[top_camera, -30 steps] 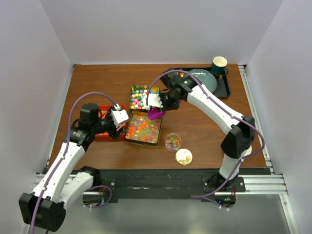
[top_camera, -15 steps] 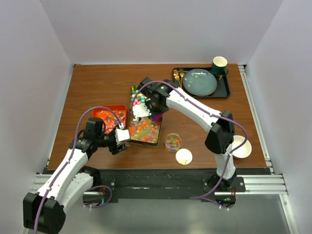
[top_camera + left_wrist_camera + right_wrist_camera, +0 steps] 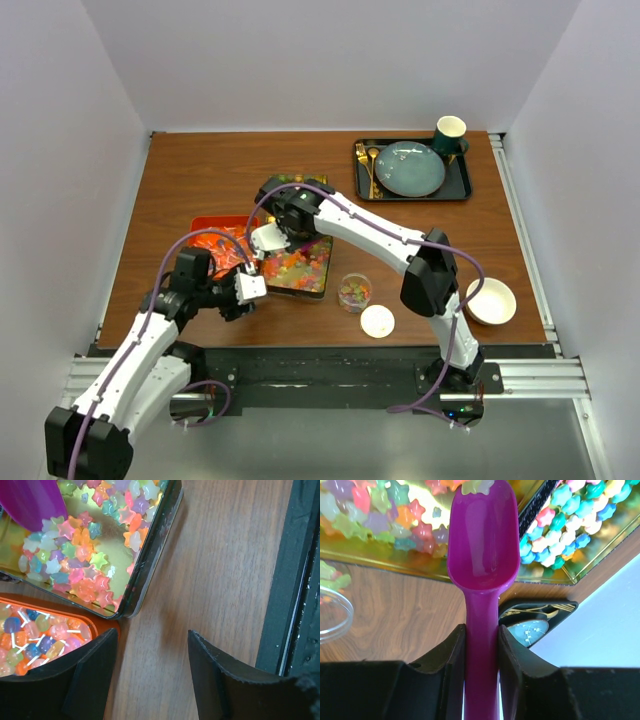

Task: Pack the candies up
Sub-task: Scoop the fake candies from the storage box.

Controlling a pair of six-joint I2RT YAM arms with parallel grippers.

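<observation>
The candies are pastel stars lying in an open gold tin, also seen in the left wrist view and the right wrist view. My right gripper is shut on the handle of a purple scoop, whose tip is at the tin's back edge; its jaws clamp the handle. The scoop also shows in the left wrist view. My left gripper is open and empty over bare wood, just near of the tin's corner. A small clear cup holds mixed candies.
An orange tray of round candies sits left of the tin. A second tin of stars lies behind, mostly under the right arm. A white lid, white bowl and black tray with plate and cup are right.
My right arm has swung left across the tins, taking the scoop to the near tin's back edge. My left arm has drawn back towards the near edge.
</observation>
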